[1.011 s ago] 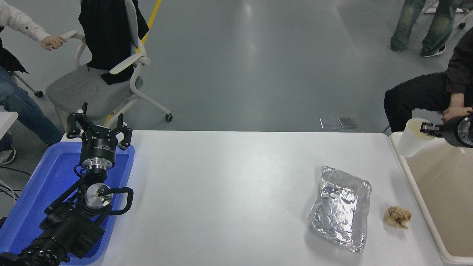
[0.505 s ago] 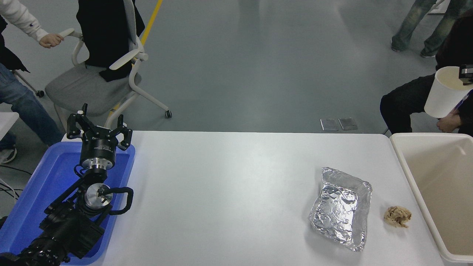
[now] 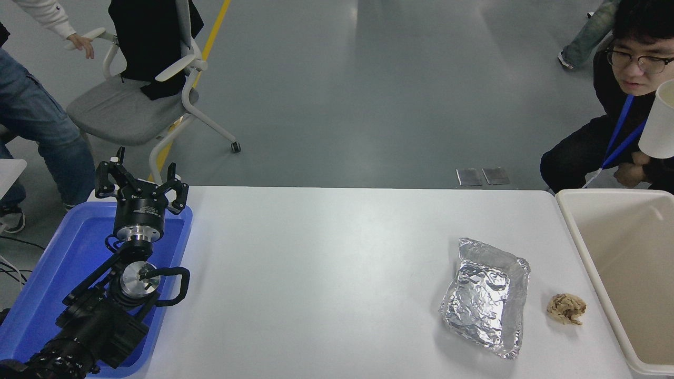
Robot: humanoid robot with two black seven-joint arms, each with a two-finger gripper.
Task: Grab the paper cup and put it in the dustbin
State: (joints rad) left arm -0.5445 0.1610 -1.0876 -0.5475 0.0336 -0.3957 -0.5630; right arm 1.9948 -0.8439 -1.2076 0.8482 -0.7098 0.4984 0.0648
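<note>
The white paper cup (image 3: 658, 123) hangs high at the picture's right edge, above the far end of the dustbin and in front of a crouching person; it is cut off by the frame. Whatever holds it is out of view, and so is my right gripper. The cream-white dustbin (image 3: 605, 192) stands open against the table's right end, its beige inside showing nothing in it. My left gripper (image 3: 141, 181) is parked at the lower left over the blue tray, fingers spread and empty.
A crinkled silver foil tray (image 3: 487, 297) and a crumpled brown paper wad (image 3: 566, 308) lie on the table's right part near the bin. A blue tray (image 3: 47, 273) sits at the left edge. An office chair (image 3: 131, 105) and people stand beyond the table.
The cup has risen from the bin's far rim, up and to the right. The right gripper has left the picture. A crouching person's head has come into view behind the cup.
</note>
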